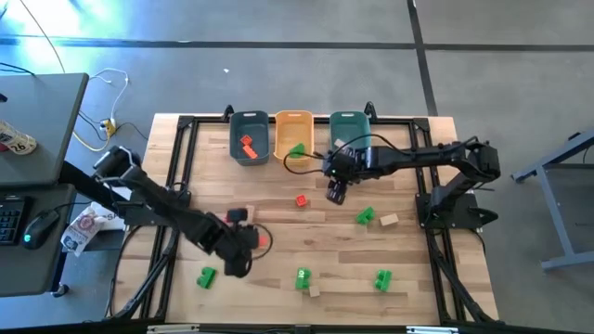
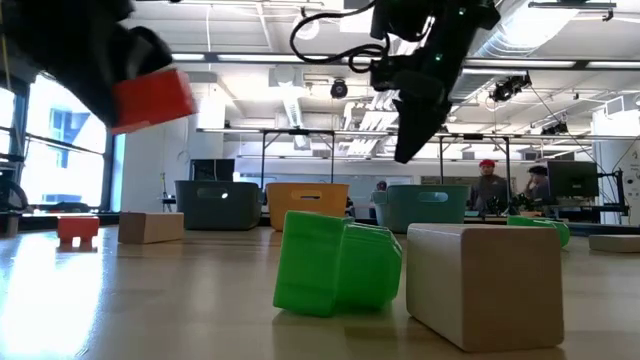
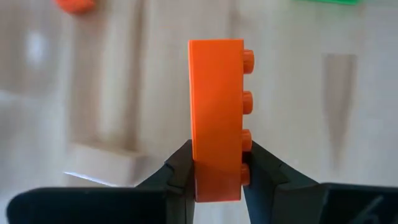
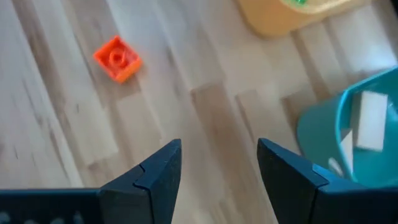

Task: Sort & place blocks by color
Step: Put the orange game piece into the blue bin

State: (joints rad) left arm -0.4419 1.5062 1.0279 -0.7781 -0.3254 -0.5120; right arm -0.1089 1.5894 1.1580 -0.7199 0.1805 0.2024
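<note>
- Your left gripper [image 3: 217,180] was clamped on a red-orange block [image 3: 216,112] (studs sideways), well in front of the blue-grey bin [image 1: 249,137].
- Your right gripper [image 4: 217,168] hung open just beside that bin's orange-yellow neighbour [image 1: 294,134], above bare table [image 1: 408,260].

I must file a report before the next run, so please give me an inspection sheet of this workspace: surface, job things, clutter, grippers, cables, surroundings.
Surface: wooden table in a black frame.
Job's things: red-orange brick held by the left gripper; small red-orange block loose; green blocks and tan blocks scattered; blue-grey bin holds red-orange pieces, orange-yellow bin a green one, teal bin tan ones.
Clutter: nothing seen on the table.
Grippers: left gripper shut on the brick; right gripper open, empty, near the bins.
Cables: yellow cable on the floor.
Surroundings: desk with mouse; people in the background.
</note>
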